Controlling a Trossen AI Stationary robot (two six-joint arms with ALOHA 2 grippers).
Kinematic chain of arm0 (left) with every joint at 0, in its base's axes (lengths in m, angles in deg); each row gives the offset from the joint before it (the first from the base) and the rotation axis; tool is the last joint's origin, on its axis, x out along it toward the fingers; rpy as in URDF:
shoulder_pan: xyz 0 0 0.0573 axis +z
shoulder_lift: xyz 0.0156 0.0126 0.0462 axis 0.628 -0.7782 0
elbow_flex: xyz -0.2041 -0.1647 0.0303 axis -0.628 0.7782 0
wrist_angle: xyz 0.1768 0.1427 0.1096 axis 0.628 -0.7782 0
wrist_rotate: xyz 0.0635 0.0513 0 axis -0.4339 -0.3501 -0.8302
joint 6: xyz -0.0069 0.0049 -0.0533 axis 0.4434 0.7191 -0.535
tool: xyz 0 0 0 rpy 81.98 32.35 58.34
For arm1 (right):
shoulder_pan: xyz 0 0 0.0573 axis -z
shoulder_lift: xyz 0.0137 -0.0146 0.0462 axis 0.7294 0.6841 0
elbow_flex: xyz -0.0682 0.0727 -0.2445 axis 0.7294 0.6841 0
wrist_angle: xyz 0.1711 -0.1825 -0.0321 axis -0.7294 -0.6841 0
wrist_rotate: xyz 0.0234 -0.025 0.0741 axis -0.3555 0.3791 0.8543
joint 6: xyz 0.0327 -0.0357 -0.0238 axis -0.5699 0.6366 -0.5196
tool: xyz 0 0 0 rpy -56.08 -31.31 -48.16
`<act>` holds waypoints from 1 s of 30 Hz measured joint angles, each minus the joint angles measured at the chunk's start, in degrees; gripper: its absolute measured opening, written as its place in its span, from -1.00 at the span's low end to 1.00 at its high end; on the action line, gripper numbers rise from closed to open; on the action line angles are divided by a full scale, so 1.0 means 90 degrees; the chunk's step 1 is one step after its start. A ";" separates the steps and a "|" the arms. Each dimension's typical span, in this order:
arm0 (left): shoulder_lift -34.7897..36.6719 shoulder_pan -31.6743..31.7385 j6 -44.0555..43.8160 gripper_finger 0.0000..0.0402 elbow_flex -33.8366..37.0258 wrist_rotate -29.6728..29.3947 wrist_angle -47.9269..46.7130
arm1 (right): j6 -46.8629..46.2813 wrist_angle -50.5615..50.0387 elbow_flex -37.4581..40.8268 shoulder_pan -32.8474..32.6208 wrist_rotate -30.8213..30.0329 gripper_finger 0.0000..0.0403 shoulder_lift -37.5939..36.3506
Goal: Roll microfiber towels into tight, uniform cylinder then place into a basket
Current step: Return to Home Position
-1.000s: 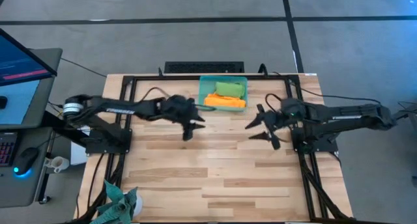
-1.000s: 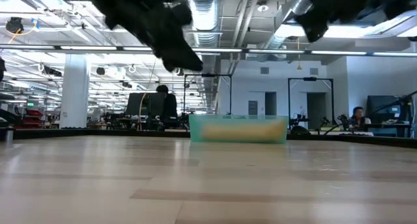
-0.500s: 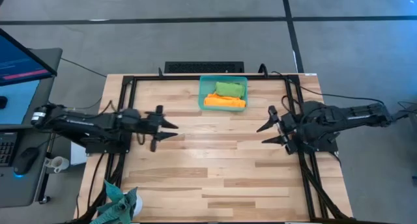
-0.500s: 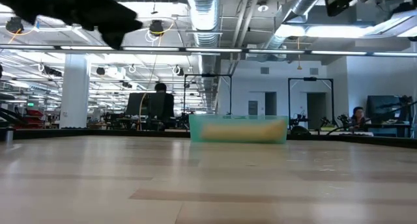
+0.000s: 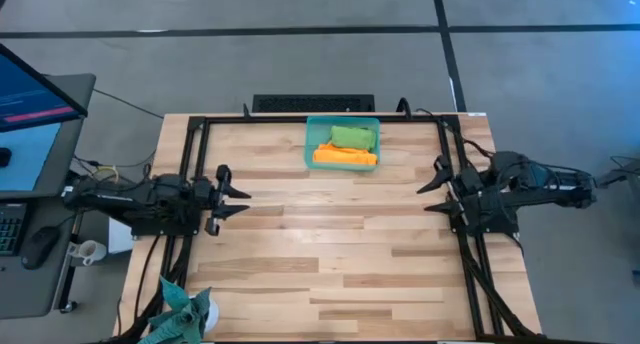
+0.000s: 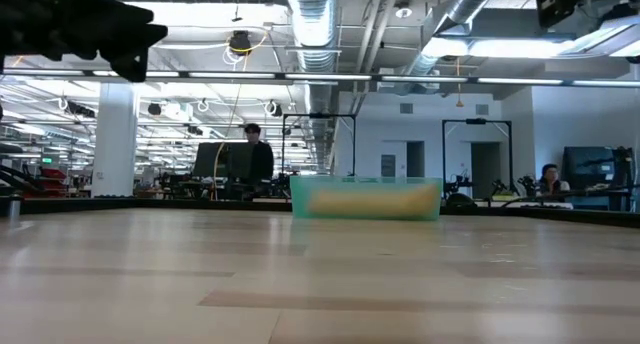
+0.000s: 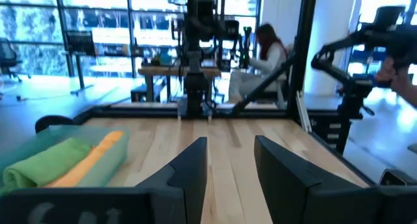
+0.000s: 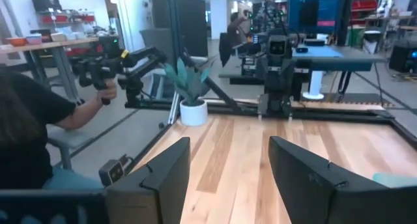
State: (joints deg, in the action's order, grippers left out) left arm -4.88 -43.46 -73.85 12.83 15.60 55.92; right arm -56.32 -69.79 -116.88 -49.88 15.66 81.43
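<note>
The teal basket (image 5: 342, 144) stands at the table's far middle. In it lie a rolled lime green towel (image 5: 353, 136) and a rolled orange towel (image 5: 345, 157), side by side; both also show in the left wrist view as the green roll (image 7: 45, 164) and the orange roll (image 7: 91, 155). My left gripper (image 5: 235, 194) hovers by the table's left edge, level and open, with nothing between its fingers (image 7: 192, 175). My right gripper (image 5: 432, 189) hovers by the right edge, level and open, also with nothing in it. Both are well away from the basket.
Black frame rails (image 5: 200, 134) run along the table's left, right and far sides. A potted plant (image 5: 185, 309) stands at the near left corner, and a keyboard (image 5: 313, 104) beyond the far edge. A person with hand-held controllers (image 8: 104, 74) sits beyond the table's near side.
Both arms have drawn back from the table's middle, the left gripper toward the left edge and the right gripper toward the right edge. Each has tipped up from pointing slantwise down to level. The towels have stayed in the basket.
</note>
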 joint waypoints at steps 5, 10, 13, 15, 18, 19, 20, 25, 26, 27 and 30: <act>0.0902 0.0000 -0.0005 -0.41 0.0461 0.0000 -0.0063 | -0.0065 0.0445 0.0812 -0.0031 0.0000 0.13 -0.0387; 0.1250 0.0000 -0.0011 -0.41 0.0566 -0.0008 -0.0659 | -0.0276 0.1218 0.1713 0.0060 -0.0164 0.13 -0.0736; 0.1212 0.0002 0.0009 -0.41 0.0566 -0.0015 -0.0775 | -0.0436 0.1541 0.2187 0.0169 -0.0389 0.13 -0.0885; 0.1211 0.0002 0.0080 -0.41 0.0566 -0.0104 -0.0853 | -0.0453 0.1682 0.2464 0.0256 -0.0577 0.13 -0.1001; 0.1210 0.0002 0.0327 -0.41 0.0568 -0.0331 -0.0850 | -0.0461 0.2005 0.2804 0.0410 -0.0776 0.13 -0.1120; 0.1208 0.0004 0.0367 -0.41 0.0568 -0.0398 -0.0854 | -0.0461 0.2079 0.2919 0.0464 -0.0793 0.13 -0.1165; 0.1204 0.0005 0.0390 -0.41 0.0568 -0.0443 -0.0848 | -0.0465 0.2206 0.3036 0.0514 -0.0795 0.13 -0.1200; 0.1202 0.0005 0.0389 -0.41 0.0571 -0.0459 -0.0851 | -0.0621 0.2195 0.3068 0.0711 -0.0795 0.13 -0.1224; 0.1202 0.0005 0.0353 -0.41 0.0571 -0.0455 -0.0853 | -0.0619 0.2204 0.3069 0.0735 -0.0797 0.13 -0.1226; 0.1202 0.0005 0.0304 -0.41 0.0571 -0.0452 -0.0853 | -0.0624 0.2206 0.3068 0.0761 -0.0791 0.13 -0.1227; 0.1202 0.0005 0.0272 -0.41 0.0573 -0.0434 -0.0859 | -0.0853 0.2158 0.3069 0.0812 -0.0795 0.13 -0.1224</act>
State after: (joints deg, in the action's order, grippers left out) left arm 5.94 -43.42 -71.40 17.99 11.70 48.19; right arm -64.00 -50.36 -89.26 -42.57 8.51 70.41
